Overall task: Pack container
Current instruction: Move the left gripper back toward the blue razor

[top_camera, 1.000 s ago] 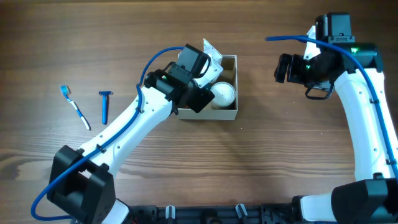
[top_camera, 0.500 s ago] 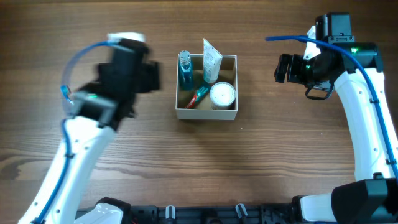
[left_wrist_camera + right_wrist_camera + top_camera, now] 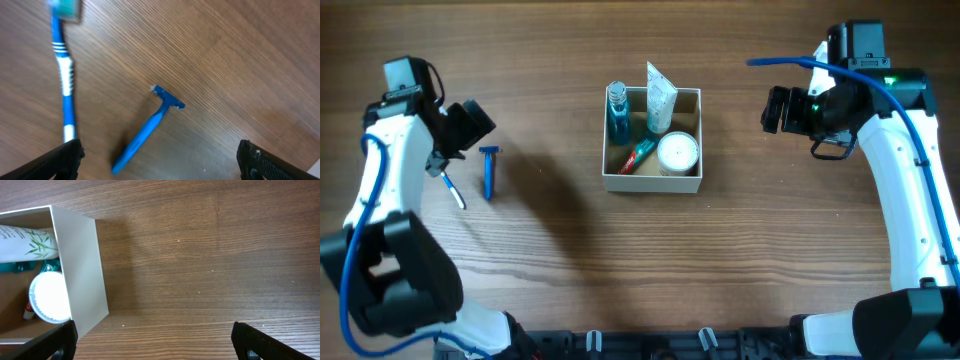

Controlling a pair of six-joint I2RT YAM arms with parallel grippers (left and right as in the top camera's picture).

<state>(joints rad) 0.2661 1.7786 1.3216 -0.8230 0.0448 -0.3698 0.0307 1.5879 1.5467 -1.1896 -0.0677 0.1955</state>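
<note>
While the left gripper [image 3: 470, 122] hung over the far left of the table [image 3: 740, 270], its fingers stood spread wide with nothing held between them. On its wrist camera they showed only as two black tips at the bottom corners. Below it lay a blue razor [image 3: 147, 132], flat on the wood. Just beside that was a blue-and-white toothbrush [image 3: 65, 85], near the razor but not touching it.

In the middle of the table sat the container [image 3: 651, 183], white walls, tan inside, upright and open on top. A blue bottle [image 3: 617, 112] stood in its back left corner, and a white tube [image 3: 661, 100] poked up past the rear rim. A round white jar [image 3: 678, 152] filled the right front, and a small red-and-green tube [image 3: 638, 155] lay slanted at the front left.

The right gripper [image 3: 775, 110] hovered off to the container's right, apart from it, also wide open and empty. Its wrist camera looked down on one white wall, the jar and the white tube.
</note>
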